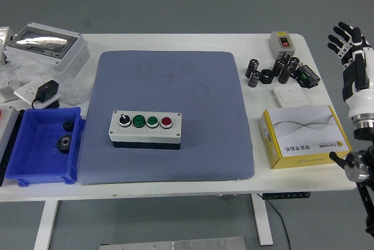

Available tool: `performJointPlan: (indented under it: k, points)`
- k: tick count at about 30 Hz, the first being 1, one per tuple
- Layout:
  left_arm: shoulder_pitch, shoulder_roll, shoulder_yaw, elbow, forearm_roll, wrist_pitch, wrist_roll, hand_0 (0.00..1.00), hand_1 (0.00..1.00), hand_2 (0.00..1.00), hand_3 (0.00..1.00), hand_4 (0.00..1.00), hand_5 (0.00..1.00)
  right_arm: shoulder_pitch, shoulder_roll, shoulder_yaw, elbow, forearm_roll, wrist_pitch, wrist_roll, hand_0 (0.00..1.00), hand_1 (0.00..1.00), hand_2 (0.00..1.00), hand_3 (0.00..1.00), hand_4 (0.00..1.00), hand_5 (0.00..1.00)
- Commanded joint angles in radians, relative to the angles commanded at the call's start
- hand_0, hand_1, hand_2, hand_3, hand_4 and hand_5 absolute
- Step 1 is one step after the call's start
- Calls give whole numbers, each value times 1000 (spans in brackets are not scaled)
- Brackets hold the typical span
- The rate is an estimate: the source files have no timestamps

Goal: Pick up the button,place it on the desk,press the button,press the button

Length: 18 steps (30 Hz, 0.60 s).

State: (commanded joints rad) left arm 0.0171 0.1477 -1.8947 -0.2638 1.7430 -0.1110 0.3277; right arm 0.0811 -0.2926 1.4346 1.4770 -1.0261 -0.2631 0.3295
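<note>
Sitting flat near the front of the grey mat (169, 80), long side to the near edge: button box (145, 129), a rigid oblong plastic case, pale lid over a dark base, smooth and hard. Along its lid, left to right: a black knob (124, 121), two green buttons (139, 121), one red button (166, 122), all round and close-set.

Mat under the box: soft, finely dimpled, square with rounded corners; covers the middle of the white bench (175, 187).

Right of the box, well apart: yellow and white cardboard carton (304, 136); beyond it a cluster of black cylinders (280, 69) and a small grey switch box (282, 41).

Left of the box: blue plastic bin (41, 145) holding two dark toothed gears (64, 142); further back, a grey enclosure (47, 48) with a clear lid.

Right hand (349, 41): raised off the bench's right end, far from the box, fingers spread, grasping nothing. Left hand not seen.

Risks, judged:
- Close spacing may let a broad fingertip strike the neighbouring button.
- An angled push could slide or tip the box on the yielding mat.
- The reach inward passes over the carton and cylinders; a low sweep would knock them.
</note>
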Motion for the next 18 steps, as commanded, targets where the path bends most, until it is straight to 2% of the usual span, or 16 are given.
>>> performJointPlan:
  k: [18]
  points:
    - [2, -4, 5, -1, -11, 1, 4, 717, 694, 683, 833, 584, 816, -1, 5, 3, -4, 0, 2, 1, 814, 784, 803, 785, 909, 881]
